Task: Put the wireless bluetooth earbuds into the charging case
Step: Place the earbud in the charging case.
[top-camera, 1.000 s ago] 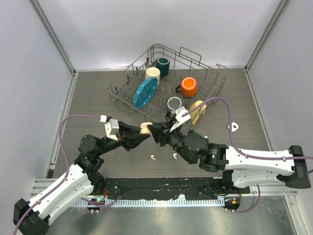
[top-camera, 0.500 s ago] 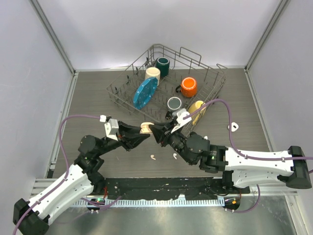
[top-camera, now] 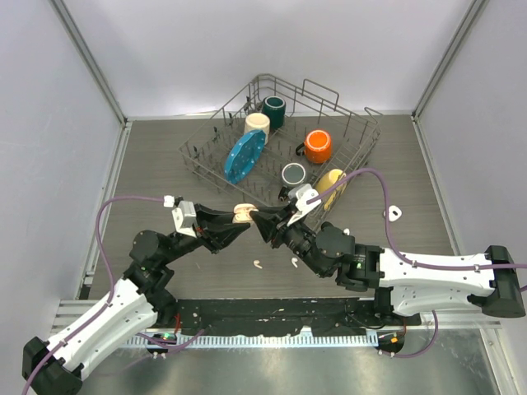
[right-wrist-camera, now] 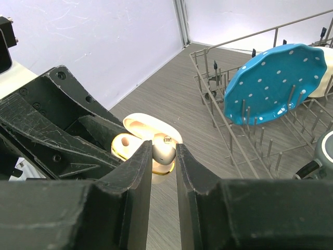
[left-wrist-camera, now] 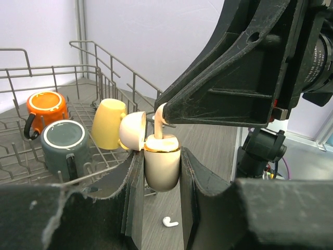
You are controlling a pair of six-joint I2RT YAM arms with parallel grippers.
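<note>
My left gripper [top-camera: 237,222] is shut on a cream-beige charging case [top-camera: 243,214] and holds it upright above the table with its lid open. In the left wrist view the case [left-wrist-camera: 162,162] sits between the fingers, its lid [left-wrist-camera: 132,130] tipped back to the left. My right gripper [top-camera: 258,220] is shut on a cream-beige earbud [right-wrist-camera: 164,150], which it holds at the case's open mouth [right-wrist-camera: 130,147]. The earbud's stem [left-wrist-camera: 159,126] points down into the case. Two loose earbuds [top-camera: 258,264] [top-camera: 294,262] lie on the table below the grippers. One shows white in the left wrist view [left-wrist-camera: 170,222].
A wire dish rack [top-camera: 366,136] stands at the back. It holds a blue dotted plate [top-camera: 244,155] and teal [top-camera: 274,110], cream [top-camera: 258,124], orange [top-camera: 318,146], grey [top-camera: 293,174] and yellow [top-camera: 331,183] mugs. A small white piece [top-camera: 394,213] lies on the table at the right.
Both grippers have stayed almost in place. The case and the earbud stay held and close to each other.
</note>
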